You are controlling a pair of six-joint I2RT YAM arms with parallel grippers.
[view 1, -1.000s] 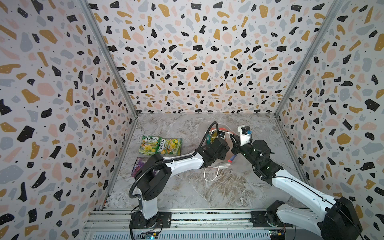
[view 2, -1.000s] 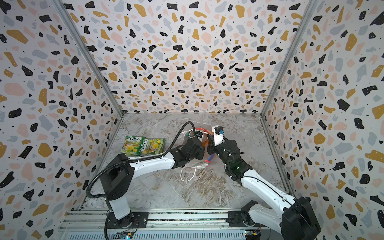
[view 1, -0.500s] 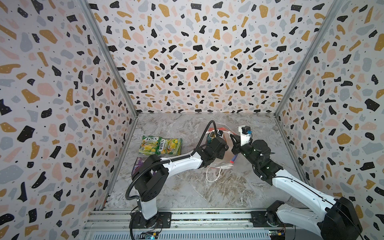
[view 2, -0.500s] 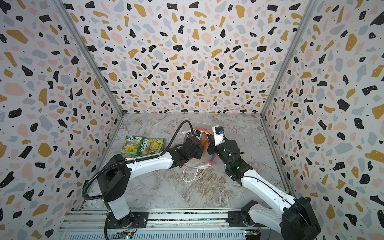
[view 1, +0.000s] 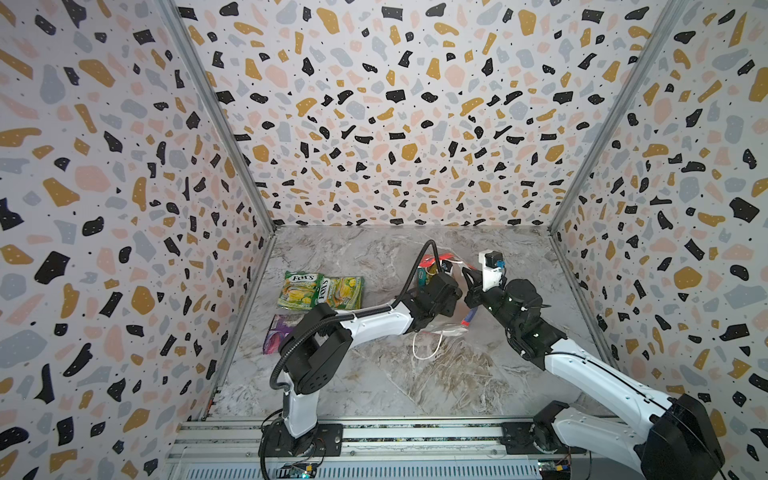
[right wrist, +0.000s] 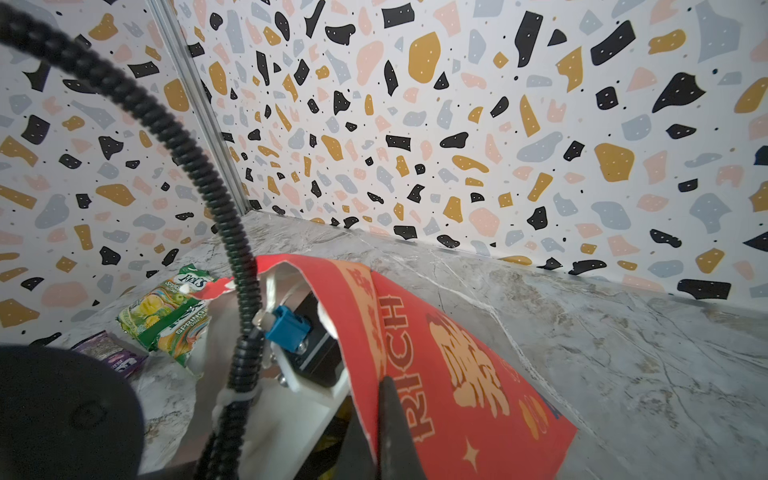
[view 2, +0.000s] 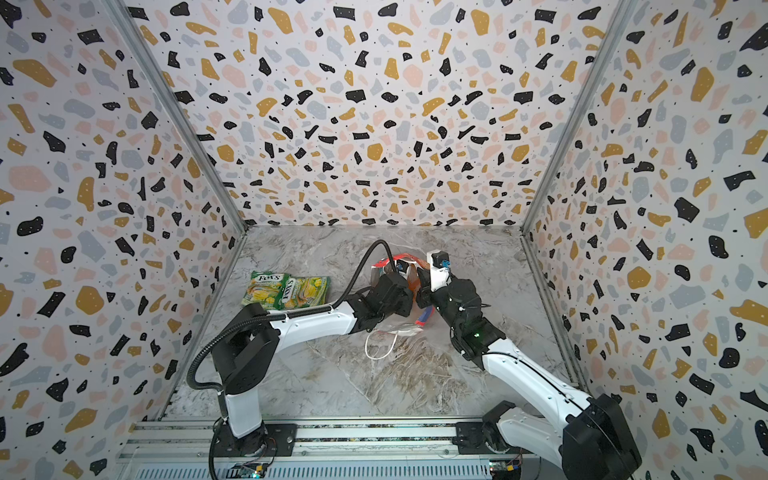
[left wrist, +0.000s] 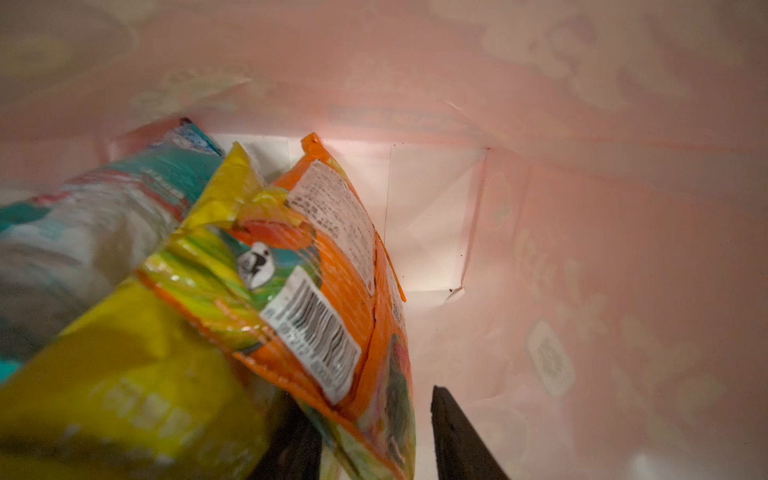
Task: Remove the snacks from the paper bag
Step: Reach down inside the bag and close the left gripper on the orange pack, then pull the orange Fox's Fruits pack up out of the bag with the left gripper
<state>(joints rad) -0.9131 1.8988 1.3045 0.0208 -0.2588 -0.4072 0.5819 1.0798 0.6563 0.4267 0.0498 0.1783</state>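
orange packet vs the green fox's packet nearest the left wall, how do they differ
The orange packet is inside the paper bag; the green FOX'S packet lies out on the marble table. The orange packet sits between the open fingers of the left gripper; the green FOX'S packet lies flat, touched by no gripper. The orange packet shows its barcode side, the green FOX'S packet its logo. Both are flat glossy packets.
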